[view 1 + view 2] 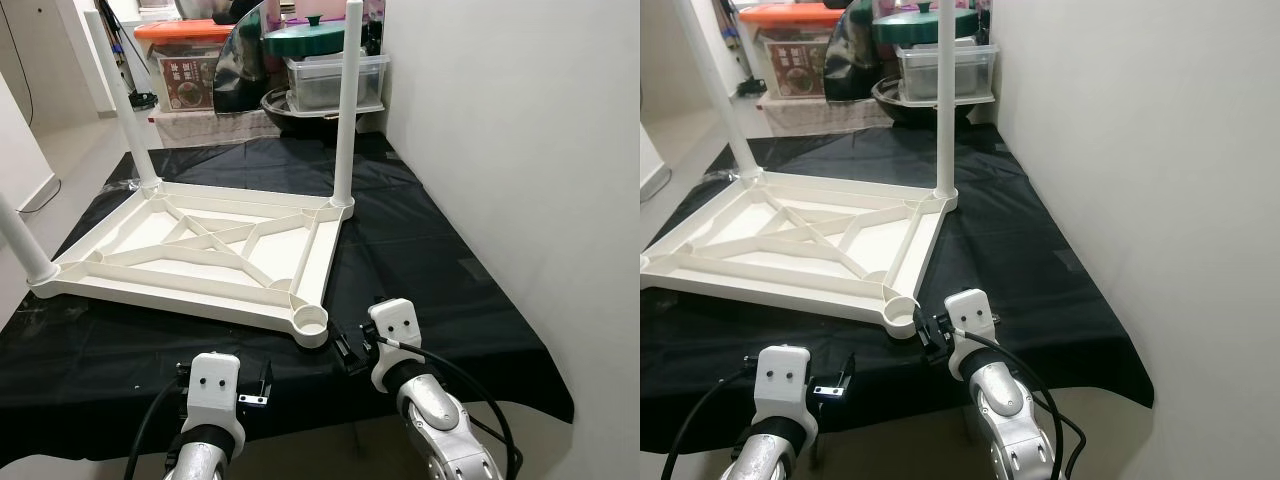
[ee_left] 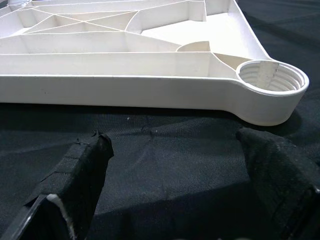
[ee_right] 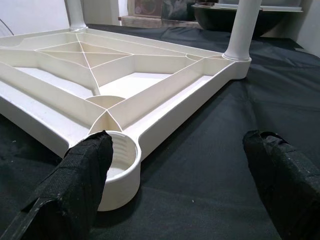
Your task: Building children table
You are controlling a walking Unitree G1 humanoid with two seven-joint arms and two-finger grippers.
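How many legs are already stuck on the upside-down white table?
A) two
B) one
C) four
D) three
D: three white legs stand up from the tabletop, at the far right corner, the far left corner and the near left corner, while the near right corner socket is bare, with both grippers open near it.

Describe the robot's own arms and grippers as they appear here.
Both arms are silver metal tubes ending in white boxy wrist housings with two small dark dots each. Black cables loop alongside. The left gripper and right gripper each carry two long black fingers with a rough, fabric-like surface.
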